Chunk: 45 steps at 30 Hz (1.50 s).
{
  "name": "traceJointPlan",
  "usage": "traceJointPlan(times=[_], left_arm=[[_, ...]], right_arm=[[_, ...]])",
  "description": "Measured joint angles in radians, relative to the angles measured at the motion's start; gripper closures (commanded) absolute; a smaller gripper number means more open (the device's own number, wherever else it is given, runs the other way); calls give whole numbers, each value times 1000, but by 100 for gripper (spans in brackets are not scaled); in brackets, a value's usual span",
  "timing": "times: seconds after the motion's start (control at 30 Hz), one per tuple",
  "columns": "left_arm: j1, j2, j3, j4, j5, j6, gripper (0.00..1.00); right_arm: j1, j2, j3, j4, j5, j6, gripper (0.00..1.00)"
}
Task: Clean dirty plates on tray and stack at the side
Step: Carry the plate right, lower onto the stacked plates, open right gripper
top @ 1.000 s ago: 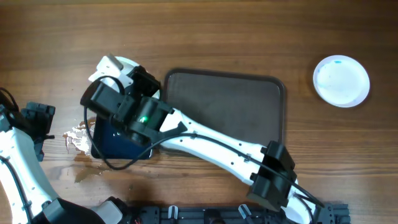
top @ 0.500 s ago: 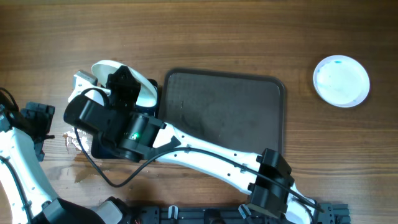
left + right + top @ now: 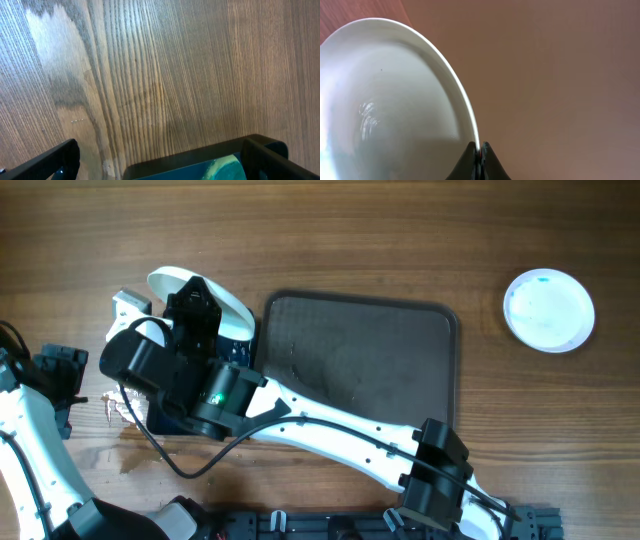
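My right gripper (image 3: 197, 308) is shut on the rim of a white plate (image 3: 190, 284) and holds it tilted on edge above the table's left side. In the right wrist view the jaws (image 3: 479, 149) pinch the plate's rim, and the plate's (image 3: 385, 100) visible face shows no blue smear. The large dark tray (image 3: 360, 350) at the centre holds nothing. Another white plate (image 3: 548, 310) with a small teal spot lies at the far right. My left gripper (image 3: 62, 370) is open and empty at the left edge; its fingers (image 3: 165, 162) are spread wide.
A small black tray (image 3: 165, 164) with a green sponge (image 3: 225, 169) lies under my right arm, left of the large tray. A shiny puddle (image 3: 125, 405) lies beside it. The right arm (image 3: 340, 415) crosses the table's front.
My right gripper has moved left with the plate and tipped it up more steeply on edge. The left arm has not moved.
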Motion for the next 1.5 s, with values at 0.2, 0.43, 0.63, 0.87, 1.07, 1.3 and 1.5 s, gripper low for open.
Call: traceJointPlan(times=[0.2, 0.43, 0.63, 0.87, 1.07, 1.3, 1.5], left_arm=[[0, 0, 0, 0, 0, 0, 0], [0, 0, 0, -5, 0, 0, 0], [-14, 0, 0, -4, 31, -1, 0], [-220, 69, 0, 24, 43, -4, 0], [-373, 104, 0, 63, 47, -4, 0], [-441, 104, 0, 72, 47, -4, 0], [-441, 104, 0, 83, 47, -4, 0]], right_arm=[[0, 0, 2, -55, 5, 65, 96], [-123, 0, 10, -379, -513, 772, 96], [-516, 0, 10, -502, -990, 1139, 96], [-1046, 0, 10, -743, -1162, 1201, 96], [-1516, 0, 10, -871, -1089, 1197, 96], [-1845, -1, -22, -921, -980, 1201, 96], [-1862, 2, -292, -743, -990, 1201, 96]])
